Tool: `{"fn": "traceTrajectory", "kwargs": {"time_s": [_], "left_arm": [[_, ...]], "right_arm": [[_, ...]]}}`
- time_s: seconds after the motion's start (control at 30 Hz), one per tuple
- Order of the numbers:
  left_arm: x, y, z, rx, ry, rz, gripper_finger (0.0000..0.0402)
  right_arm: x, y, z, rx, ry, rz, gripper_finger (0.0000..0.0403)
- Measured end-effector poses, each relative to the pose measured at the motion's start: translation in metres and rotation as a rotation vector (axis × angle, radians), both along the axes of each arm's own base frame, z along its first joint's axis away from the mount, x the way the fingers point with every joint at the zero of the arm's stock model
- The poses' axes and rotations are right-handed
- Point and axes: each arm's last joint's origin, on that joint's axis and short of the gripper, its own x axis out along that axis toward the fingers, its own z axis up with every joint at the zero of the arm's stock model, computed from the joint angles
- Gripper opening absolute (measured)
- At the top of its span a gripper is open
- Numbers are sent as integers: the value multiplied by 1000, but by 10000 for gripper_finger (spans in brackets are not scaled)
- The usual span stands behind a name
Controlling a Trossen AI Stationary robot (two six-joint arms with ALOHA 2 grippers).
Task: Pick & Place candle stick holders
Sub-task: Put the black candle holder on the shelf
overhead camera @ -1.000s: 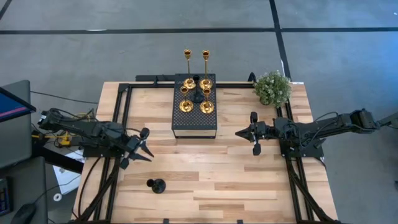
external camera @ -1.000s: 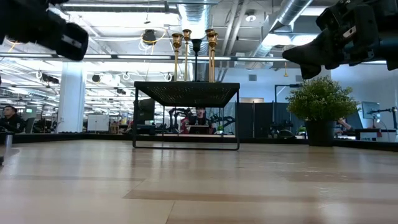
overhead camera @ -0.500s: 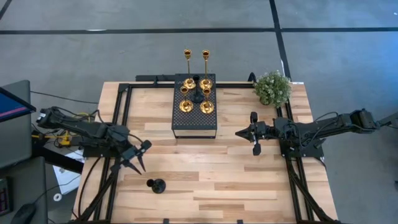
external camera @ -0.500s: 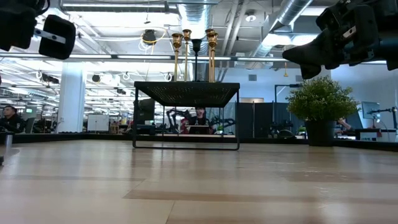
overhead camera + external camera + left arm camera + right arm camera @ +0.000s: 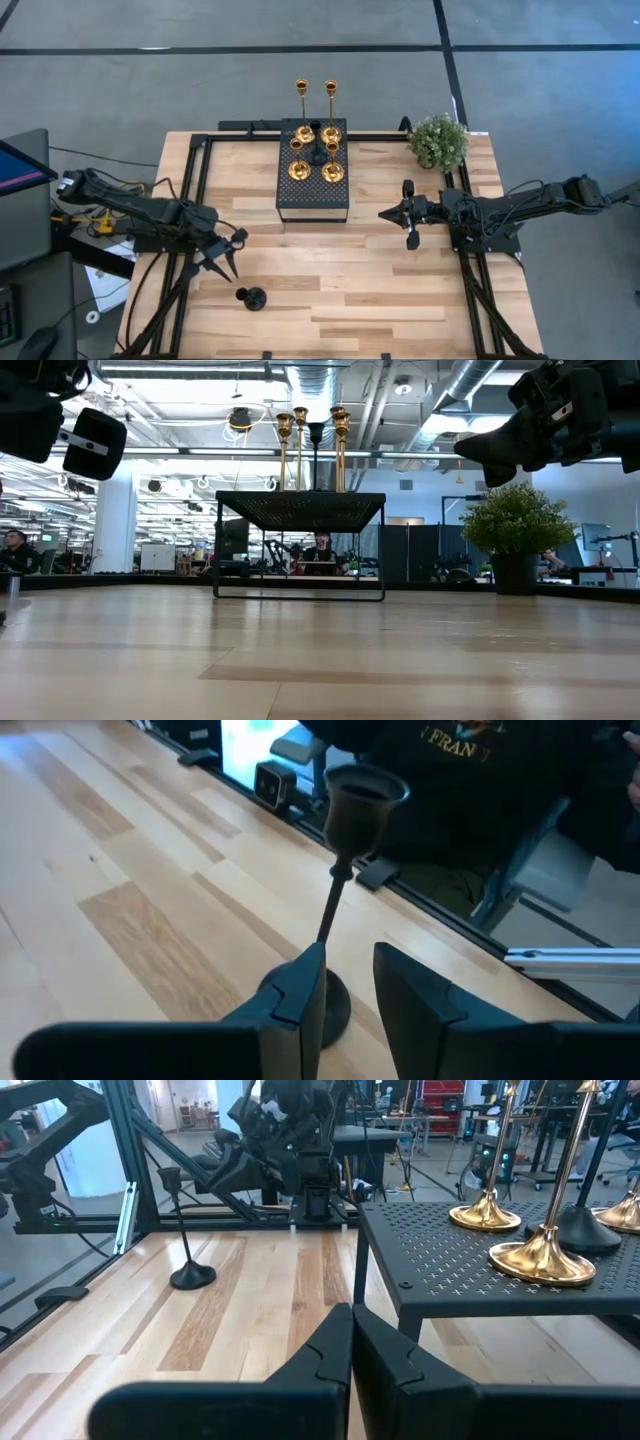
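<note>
Well out from the black perforated platform (image 5: 313, 170), on the bare tabletop (image 5: 360, 290) toward the near edge on the left arm's side, stands your target: the lone black candle stick holder (image 5: 251, 298). Your left tool (image 5: 228, 258) hangs just beside it, on the platform side, so the holder lies a short way past the tips, away from the platform. Through the left wrist view you're looking straight down the fingers (image 5: 300, 995) at it: they stand apart with a narrow gap, and the round foot sits just beyond them, partly hidden behind one finger. Long axis is upright, a thin stem rising from the foot to a small cup at the top. That stem looks like the place to close on, and I'd judge the gap needs to straddle it before you squeeze; the stem currently lines up nearer one finger than the middle.

It's matte black, slim, top-heavy by the look of it, so a nudge to the stem could tip it.

Left arm is clearly the nearer one. Your right tool (image 5: 405, 213) waits beside the platform on its far side from the target, fingers (image 5: 330, 1350) pressed together, holding nothing.

Up on the platform, four gold holders (image 5: 331, 172) and another black one (image 5: 316, 154) already stand together.
</note>
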Motion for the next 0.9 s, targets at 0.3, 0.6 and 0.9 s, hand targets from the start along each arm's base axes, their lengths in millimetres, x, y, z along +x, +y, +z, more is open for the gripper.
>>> {"fn": "traceTrajectory", "kwargs": {"time_s": [0.3,0.6,0.9], "left_arm": [[5,-1,-5,13,46,0,87],[11,-3,0,-3,-16,3,87],[20,-5,-10,17,63,5,87]], "right_arm": [[0,0,0,0,0,0,0],[0,0,0,0,0,0,0],[0,0,0,1,0,0,0]]}}
